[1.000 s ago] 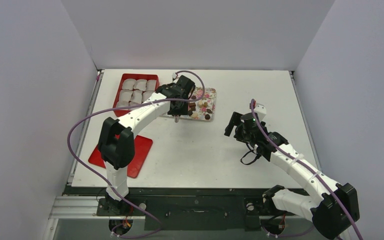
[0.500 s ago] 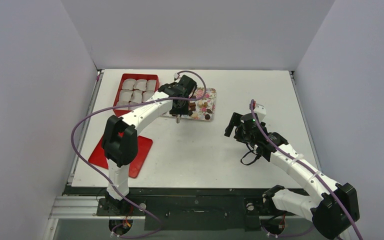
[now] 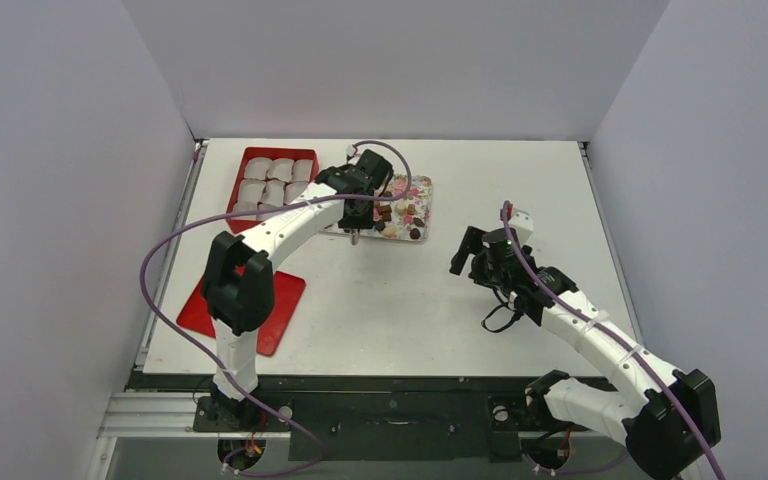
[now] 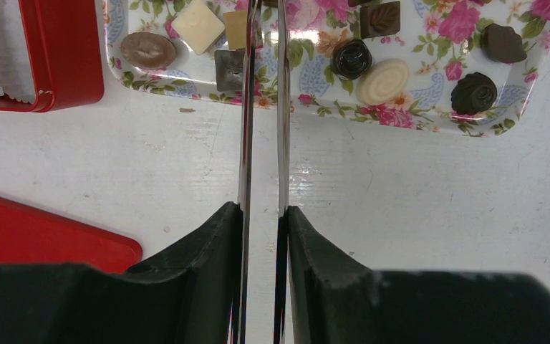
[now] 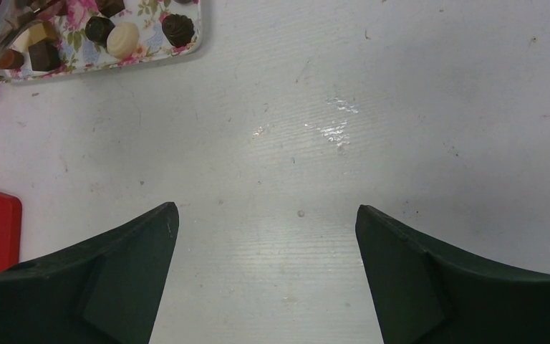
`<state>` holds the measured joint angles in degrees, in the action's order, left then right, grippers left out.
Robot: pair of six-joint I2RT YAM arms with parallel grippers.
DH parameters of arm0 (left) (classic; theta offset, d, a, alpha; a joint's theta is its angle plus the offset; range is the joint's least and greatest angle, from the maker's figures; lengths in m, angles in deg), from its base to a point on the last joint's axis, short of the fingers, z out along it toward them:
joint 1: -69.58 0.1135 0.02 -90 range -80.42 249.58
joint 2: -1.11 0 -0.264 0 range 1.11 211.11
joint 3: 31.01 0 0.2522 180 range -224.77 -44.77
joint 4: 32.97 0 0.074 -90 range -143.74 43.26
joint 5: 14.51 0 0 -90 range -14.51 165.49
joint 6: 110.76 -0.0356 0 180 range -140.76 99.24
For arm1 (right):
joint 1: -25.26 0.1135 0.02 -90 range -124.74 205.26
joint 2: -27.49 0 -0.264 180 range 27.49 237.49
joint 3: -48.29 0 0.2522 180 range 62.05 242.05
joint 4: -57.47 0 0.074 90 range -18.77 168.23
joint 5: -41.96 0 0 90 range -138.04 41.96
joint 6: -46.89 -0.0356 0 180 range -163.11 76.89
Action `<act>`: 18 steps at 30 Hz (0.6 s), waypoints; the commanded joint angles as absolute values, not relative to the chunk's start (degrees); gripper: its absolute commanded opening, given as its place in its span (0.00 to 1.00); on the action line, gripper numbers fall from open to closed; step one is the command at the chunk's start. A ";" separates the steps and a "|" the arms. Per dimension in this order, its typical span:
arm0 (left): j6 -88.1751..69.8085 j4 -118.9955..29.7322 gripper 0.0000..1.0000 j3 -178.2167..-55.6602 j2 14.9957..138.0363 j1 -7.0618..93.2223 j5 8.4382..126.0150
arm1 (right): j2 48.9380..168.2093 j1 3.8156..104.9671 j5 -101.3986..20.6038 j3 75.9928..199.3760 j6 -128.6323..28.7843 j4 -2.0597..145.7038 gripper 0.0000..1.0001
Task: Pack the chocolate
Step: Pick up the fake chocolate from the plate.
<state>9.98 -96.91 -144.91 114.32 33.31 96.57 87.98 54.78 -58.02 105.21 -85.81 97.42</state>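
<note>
At left gripper (image 4: pixel 263 43) tips: chocolate (image 4: pixel 349 57), loose on tray (image 4: pixel 415 123); the blades reach in among the pieces at the tray's left end.
Left gripper state: blades narrow and near parallel with a slim gap; the tips run off the wrist view, so whether a piece is held cannot be told.
Right gripper (image 5: pixel 266 208) state: wide, nothing between the fingers, over bare table (image 5: pixel 401 107); tray well off to its front-left.
Risk 1: piece slips or twists out of the blades. Cause: thin metal, little contact on a small hard piece.
Risk 2: neighbours nudged about or over the low rim. Cause: tan square (image 4: pixel 235 29) and grey square (image 4: pixel 228 69) lie just beside the left blade.
Risk 3: drop on the way to the box (image 4: pixel 64 64), left of the gripper. Cause: weak pinch.
Chocolate look: bite-sized, moulded tops, mixed shapes; dark rosettes, dark leaf, cream oval, cream square, brown oval.
Cups (image 3: pixel 278 170): white, in the box; no chocolate seen in them.
</note>
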 commanded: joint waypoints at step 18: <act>7.20 -101.94 0.14 -154.99 101.16 44.15 100.97 | 87.66 54.27 -56.58 107.90 -84.78 96.43 0.89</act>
